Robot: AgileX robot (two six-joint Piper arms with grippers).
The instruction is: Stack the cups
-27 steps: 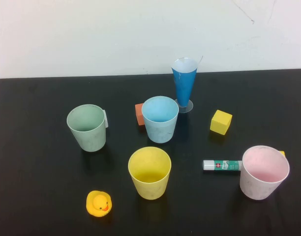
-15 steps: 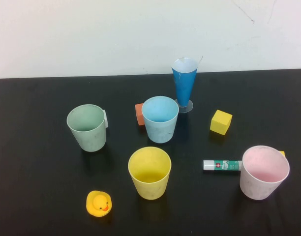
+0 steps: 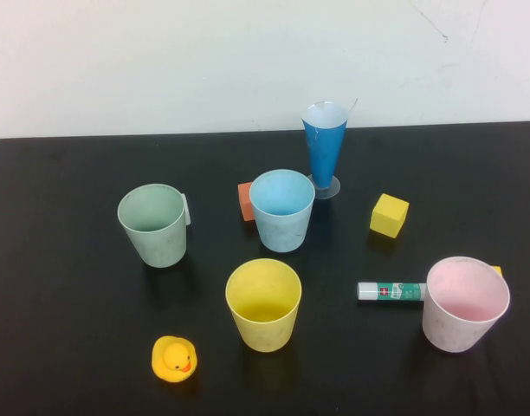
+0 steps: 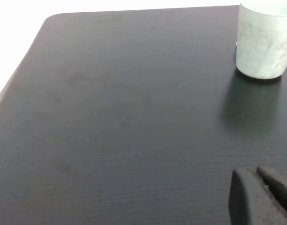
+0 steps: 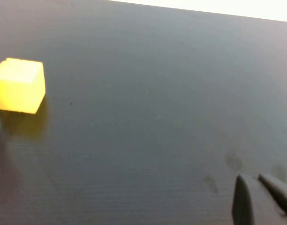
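Four cups stand upright and apart on the black table (image 3: 66, 286). The pale green cup (image 3: 153, 224) is at the left, the light blue cup (image 3: 282, 209) in the middle, the yellow cup (image 3: 263, 303) in front of it and the pink cup (image 3: 464, 302) at the right. Neither arm shows in the high view. My left gripper (image 4: 254, 174) is shut and empty over bare table, well short of the green cup (image 4: 263, 42). My right gripper (image 5: 254, 180) is shut and empty over bare table.
A tall narrow blue cone (image 3: 324, 147) on a clear base stands behind the blue cup. An orange block (image 3: 245, 200), a yellow cube (image 3: 389, 215), also in the right wrist view (image 5: 19, 85), a green glue stick (image 3: 391, 291) and a rubber duck (image 3: 174, 359) lie about.
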